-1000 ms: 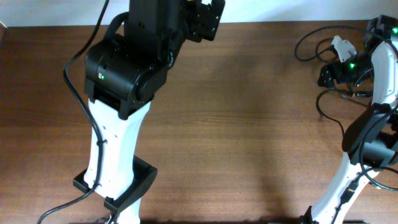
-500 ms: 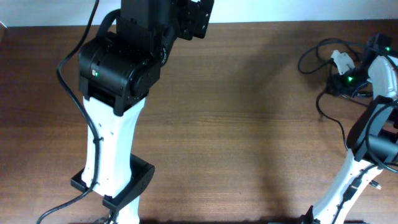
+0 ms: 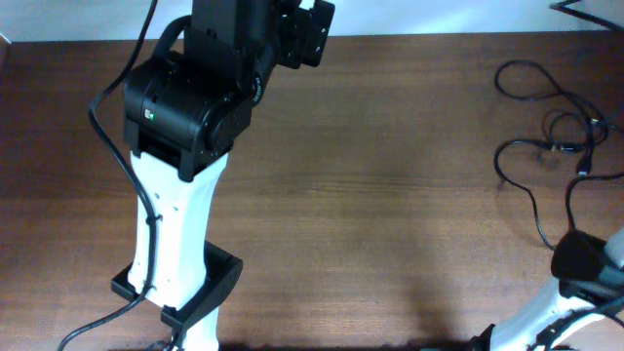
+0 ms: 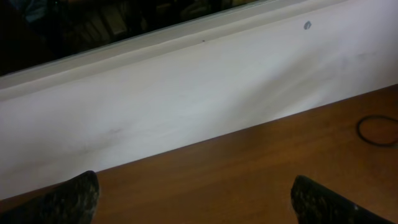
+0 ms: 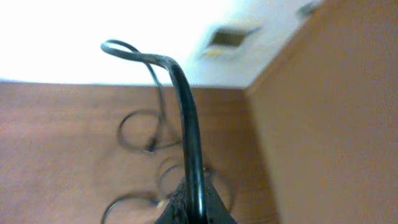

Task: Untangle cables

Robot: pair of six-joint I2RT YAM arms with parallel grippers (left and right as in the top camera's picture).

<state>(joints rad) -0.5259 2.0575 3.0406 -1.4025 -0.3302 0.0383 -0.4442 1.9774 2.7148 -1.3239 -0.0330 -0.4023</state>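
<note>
Right gripper [image 5: 196, 214]: jaws pinched shut on one black held cord [image 5: 191, 137]. It rises straight out from between the jaws and ends in a bent loop beyond the tips.

Left gripper [image 4: 196, 202]: jaws spread wide, nothing between them. Ahead of them only bare table [image 4: 249, 168] and a white wall [image 4: 186, 106]. One thin cable loop [image 4: 377, 130] lies off to the outside of one finger.

Rest of the cables [image 3: 564, 146]: a loose sprawl of loops and plug ends flat on the table. They sit beyond the right jaws in the wrist view and well apart from the left jaws.

Handling, as judged:
- Cords are light, thin and limp, with just enough spring to stand up out of a pinch.
- The smooth jacket will likely slide through the jaws under a hard pull.
- Plug ends are the probable snag points at crossings.
- Best hold is on the jacket just behind a plug, or mid-span clear of any crossing.
- A slow pull should open loops rather than cinch them.

Cannot tell whether the held cord is free of the others.
</note>
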